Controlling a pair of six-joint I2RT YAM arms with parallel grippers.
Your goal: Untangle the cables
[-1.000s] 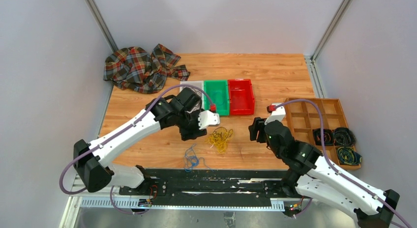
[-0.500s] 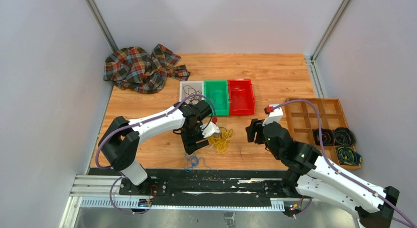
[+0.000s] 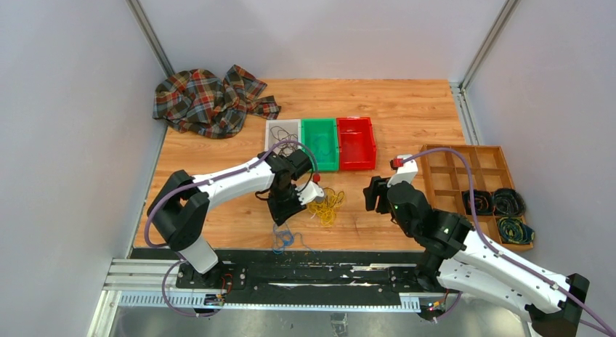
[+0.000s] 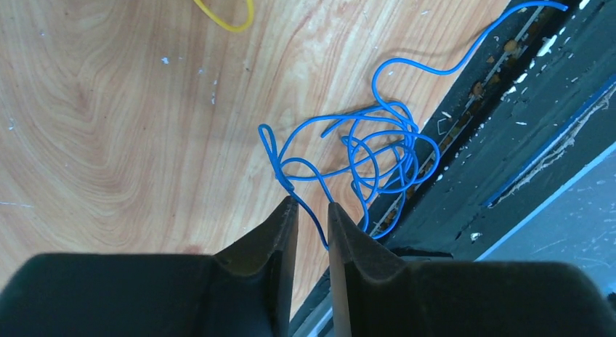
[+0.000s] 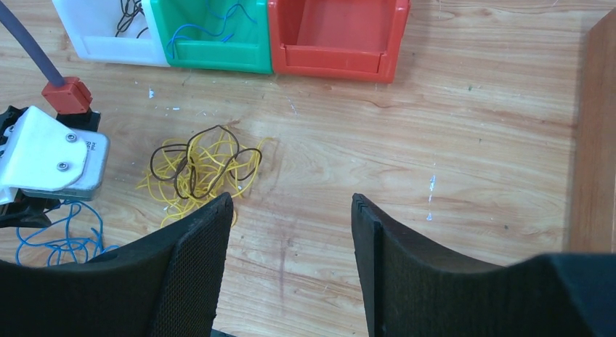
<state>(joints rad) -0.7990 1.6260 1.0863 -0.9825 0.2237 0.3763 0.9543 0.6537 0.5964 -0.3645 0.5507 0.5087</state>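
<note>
Nearest the arm bases, well to the near side of the green bin (image 5: 218, 59), the blue cable (image 4: 363, 155) lies in a loose knot at the lip of the surface (image 5: 436, 134), some loops hanging over the black rail (image 4: 508, 134). The left gripper (image 4: 312, 206) is down on it, fingers almost together with a narrow slit between them. A blue strand runs into that slit, but whether it is pinched I cannot tell. If the fingers shut beside the strand, they will lift away with nothing. If they catch it, a quick pull could tighten the knot or drag the loops down into the rail.

Between that knot and the green bin sits the yellow cable heap (image 5: 200, 170) with a dark wire (image 5: 218, 144) threaded through it. The left arm is just beside it, so a sideways swing could sweep the heap into the blue cable and mix them.

The right gripper (image 5: 290, 199) hovers to the right of the heap, on the near side of the green bin. Its fingers are wide apart and hold nothing.

The green bin holds a few blue strands. The white bin (image 5: 109, 50) touches its left side with dark wires inside, and the red bin (image 5: 327, 61) touches its right. Well beyond it to the left lies a plaid cloth (image 3: 207, 101).
</note>
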